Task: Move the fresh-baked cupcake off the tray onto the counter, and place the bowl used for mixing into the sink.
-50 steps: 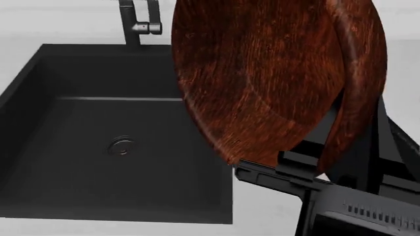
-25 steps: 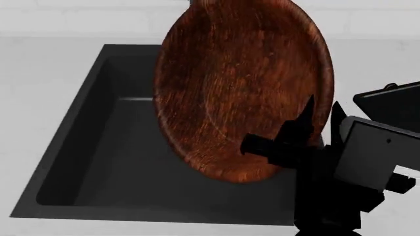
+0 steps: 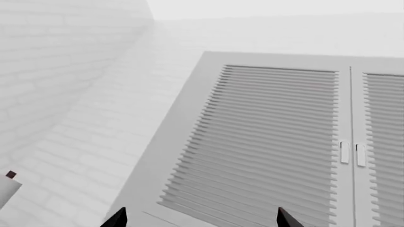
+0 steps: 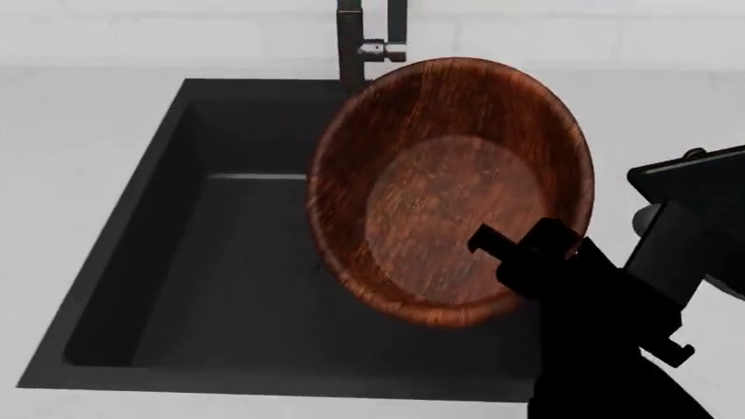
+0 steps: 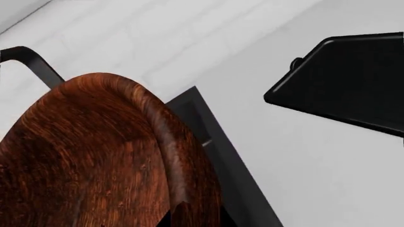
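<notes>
White-grey counter (image 4: 82, 175) wraps the scene, and the black sink (image 4: 174, 288) is cut into it, its faucet (image 4: 370, 44) rising at the back edge. Over the basin hangs the bowl (image 4: 448, 188), tipped steeply so its hollow faces the head camera, its lower rim pinched by the right gripper (image 4: 529, 262), whose jaws are closed on the wood. It is held clear of the sink floor, not yet set down. From the right wrist, the black tray (image 5: 344, 80) lies on the counter beyond the sink's edge; no cupcake shows anywhere. The left gripper (image 3: 198, 220) looks at louvred cabinet doors (image 3: 277, 142), its fingertips spread apart and empty.

The risk, as I judge it, is the tilt: letting go now would drop the bowl edge-first, and it could bounce, roll, or strike the faucet just behind its upper rim. A thin rim grip may also slip under so large a bowl. Lowering and levelling before release looks safer.
</notes>
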Controlling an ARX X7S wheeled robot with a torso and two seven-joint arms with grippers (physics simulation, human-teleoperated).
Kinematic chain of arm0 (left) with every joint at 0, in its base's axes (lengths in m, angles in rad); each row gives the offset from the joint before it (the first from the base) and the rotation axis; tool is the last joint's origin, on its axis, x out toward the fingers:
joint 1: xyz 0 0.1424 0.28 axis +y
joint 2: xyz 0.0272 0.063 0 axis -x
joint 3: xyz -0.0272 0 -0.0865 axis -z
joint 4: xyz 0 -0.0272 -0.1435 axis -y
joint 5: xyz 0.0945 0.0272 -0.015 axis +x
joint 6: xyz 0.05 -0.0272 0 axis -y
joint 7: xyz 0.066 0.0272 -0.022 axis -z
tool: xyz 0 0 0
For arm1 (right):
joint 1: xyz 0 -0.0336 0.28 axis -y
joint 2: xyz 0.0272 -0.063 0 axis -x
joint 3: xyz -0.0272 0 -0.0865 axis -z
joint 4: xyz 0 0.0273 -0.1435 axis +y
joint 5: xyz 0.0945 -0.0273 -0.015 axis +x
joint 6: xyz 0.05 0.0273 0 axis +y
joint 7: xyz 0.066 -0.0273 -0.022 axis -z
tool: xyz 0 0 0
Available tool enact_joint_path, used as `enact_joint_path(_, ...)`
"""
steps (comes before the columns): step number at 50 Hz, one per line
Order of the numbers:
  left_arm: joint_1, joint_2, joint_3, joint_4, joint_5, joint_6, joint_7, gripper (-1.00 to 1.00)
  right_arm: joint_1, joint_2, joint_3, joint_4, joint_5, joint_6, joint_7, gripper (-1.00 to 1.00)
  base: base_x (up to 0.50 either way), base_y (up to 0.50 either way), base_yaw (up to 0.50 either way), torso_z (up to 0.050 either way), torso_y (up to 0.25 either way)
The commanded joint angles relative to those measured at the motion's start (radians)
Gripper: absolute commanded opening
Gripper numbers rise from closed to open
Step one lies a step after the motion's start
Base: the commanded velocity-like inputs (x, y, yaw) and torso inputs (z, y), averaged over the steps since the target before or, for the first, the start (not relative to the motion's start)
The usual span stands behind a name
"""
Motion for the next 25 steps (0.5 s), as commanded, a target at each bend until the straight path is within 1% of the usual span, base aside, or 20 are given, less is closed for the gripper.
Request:
enact_joint_path(1, 0.000, 0.009, 0.003, 0.000, 0.001, -0.001, 0.015, 1.00, 0.058, -0.053, -0.008, 0.169, 0.034, 0.043, -0.063, -1.00, 0.50, -0.05, 0.00, 0.000, 0.000)
enact_joint_path(6, -0.001, 0.005, -0.003, -0.001, -0.010, 0.003, 0.013, 1.00, 0.077, -0.070, -0.011, 0.223, 0.043, 0.051, -0.074, -1.00, 0.50, -0.05, 0.00, 0.000, 0.000)
enact_joint_path(7, 0.005, 0.007, -0.003, -0.002, -0.002, 0.007, 0.012, 1.00, 0.104, -0.115, -0.030, 0.325, 0.055, 0.077, -0.094, -1.00, 0.02, 0.00, 0.00, 0.000, 0.000)
enact_joint_path(13, 0.031, 0.005, -0.024, -0.002, 0.003, 0.024, 0.013, 1.00, 0.129, -0.136, -0.056, 0.384, 0.040, 0.093, -0.112, -1.00, 0.00, 0.00, 0.00, 0.000, 0.002)
enact_joint_path(17, 0.039, -0.013, -0.031, 0.000, -0.004, 0.039, -0.002, 1.00, 0.129, -0.151, -0.066, 0.401, 0.037, 0.097, -0.115, -1.00, 0.00, 0.00, 0.00, 0.000, 0.000)
enact_joint_path(20, 0.045, -0.024, -0.028, 0.000, 0.005, 0.047, -0.014, 1.00, 0.148, -0.171, -0.088, 0.445, 0.040, 0.123, -0.148, -1.00, 0.00, 0.00, 0.00, 0.003, 0.000)
enact_joint_path(21, 0.047, -0.026, -0.027, 0.000, 0.008, 0.050, -0.017, 1.00, 0.162, -0.181, -0.103, 0.482, 0.048, 0.149, -0.188, -1.00, 0.00, 0.00, 0.00, 0.000, 0.009)
enact_joint_path(25, 0.039, -0.032, -0.020, 0.000, 0.003, 0.051, -0.020, 1.00, 0.184, -0.206, -0.130, 0.536, 0.036, 0.166, -0.234, -1.00, 0.00, 0.00, 0.00, 0.000, 0.000)
